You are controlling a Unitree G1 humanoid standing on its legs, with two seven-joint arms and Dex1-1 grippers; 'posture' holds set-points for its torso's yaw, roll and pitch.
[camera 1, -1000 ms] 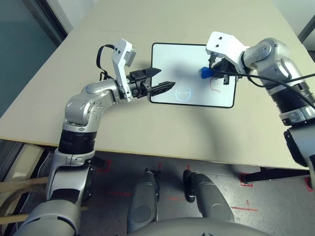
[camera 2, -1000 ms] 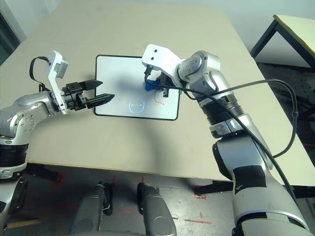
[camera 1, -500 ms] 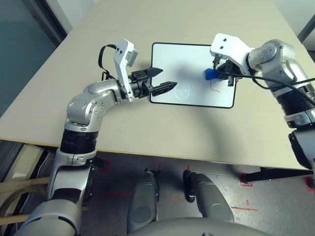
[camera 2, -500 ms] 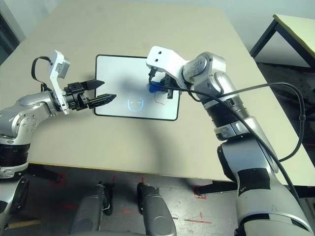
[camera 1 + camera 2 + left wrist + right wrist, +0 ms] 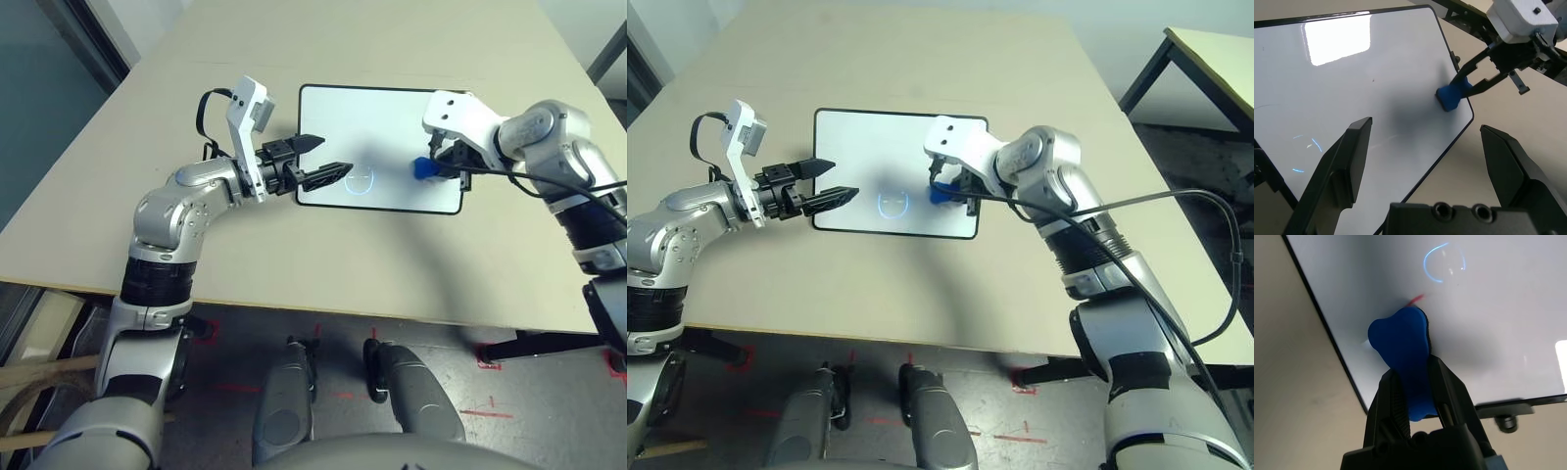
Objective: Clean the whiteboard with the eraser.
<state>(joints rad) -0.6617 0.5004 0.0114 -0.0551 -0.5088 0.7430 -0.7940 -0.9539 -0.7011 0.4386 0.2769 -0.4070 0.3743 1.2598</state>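
Pinched between the two black fingers of the right hand (image 5: 1418, 382): the blue eraser (image 5: 423, 167), pressed flat against the whiteboard (image 5: 362, 127) close to its right short edge and near the front right corner. Just a narrow strip of white left between eraser and black frame on that side; wide bare board to the left of it, out to the far short edge. Beyond the frame, plain beige tabletop (image 5: 294, 264) on every side, broadest toward the front and the far end.

Hovering level at the board's left short edge: the left hand (image 5: 315, 162), fingers spread wide and holding nothing, tips reaching just over the frame.

Partly hidden: the eraser's near end, swallowed by the right fingers, and most of a red marker stroke (image 5: 1417, 298), only a short tail peeking from under the block in the right wrist view. Also covered, the board's back right corner beneath the white wrist housing. Hard to tell whether the faint bluish ring (image 5: 361, 180) mid-board is a mark or a reflected light.

Board glossy and smooth, thin black rim, rounded corners, a small knob (image 5: 1507, 421) on a short side. Eraser a matte, pinch-waisted block. Fingers ridged on their inner faces.
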